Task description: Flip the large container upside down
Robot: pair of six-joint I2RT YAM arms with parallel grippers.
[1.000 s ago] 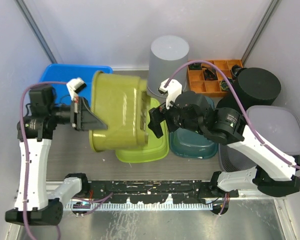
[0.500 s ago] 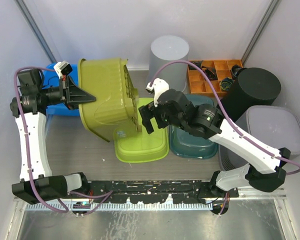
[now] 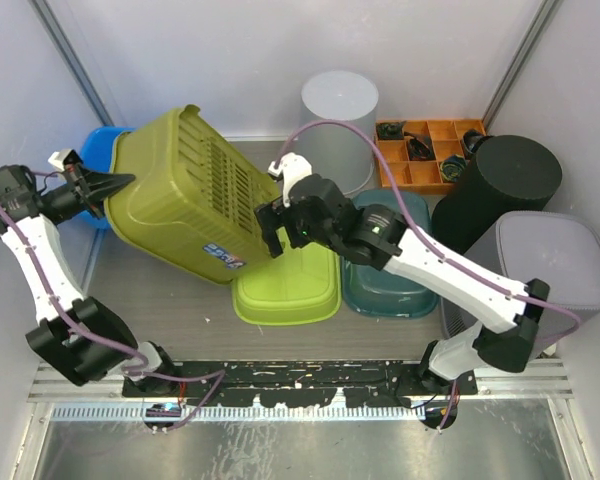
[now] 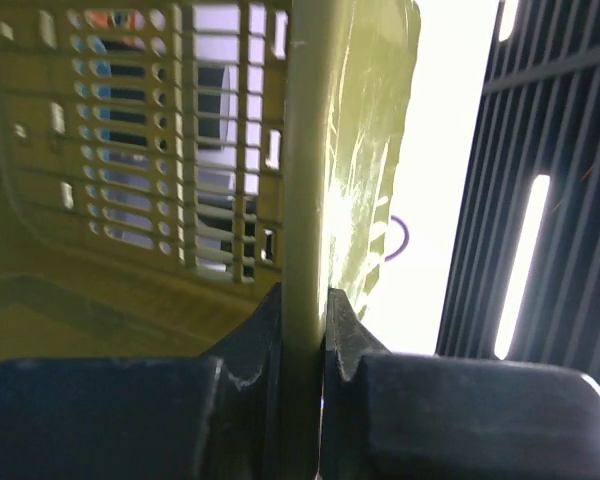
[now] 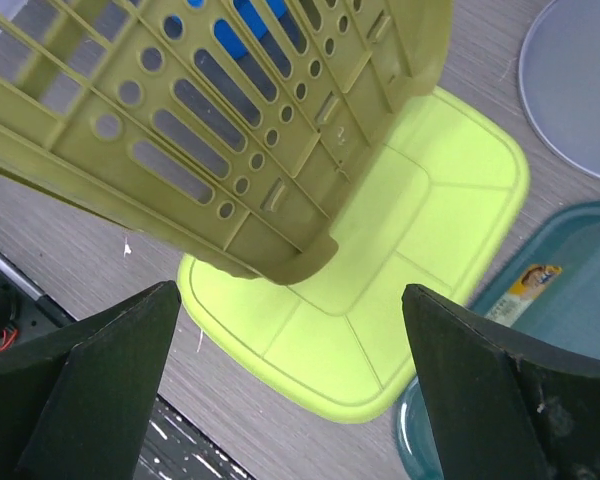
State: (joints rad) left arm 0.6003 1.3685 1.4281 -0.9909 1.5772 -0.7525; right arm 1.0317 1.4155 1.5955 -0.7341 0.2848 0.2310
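Large container (image 3: 180, 195), an olive slotted basket, hangs tilted above the desk (image 3: 160, 300) at left-centre, base corner over the lime basin (image 3: 285, 295). Left fingers (image 3: 115, 181) clamp its rim; right fingers (image 3: 270, 232) spread wide, gripping nothing. Judgement: roll about the gripped rim, seat mouth flat, then release. Count: one basket, one lime basin, one teal basin (image 3: 390, 290), one blue bin (image 3: 98, 150), one grey bucket (image 3: 338, 110), one black drum (image 3: 505, 175), one orange tray (image 3: 410, 183)

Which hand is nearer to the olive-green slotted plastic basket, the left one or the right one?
Left. The left hand is shut on the olive-green slotted plastic basket, at its rim. The right hand is open beside the opposite lower corner, seemingly not touching.
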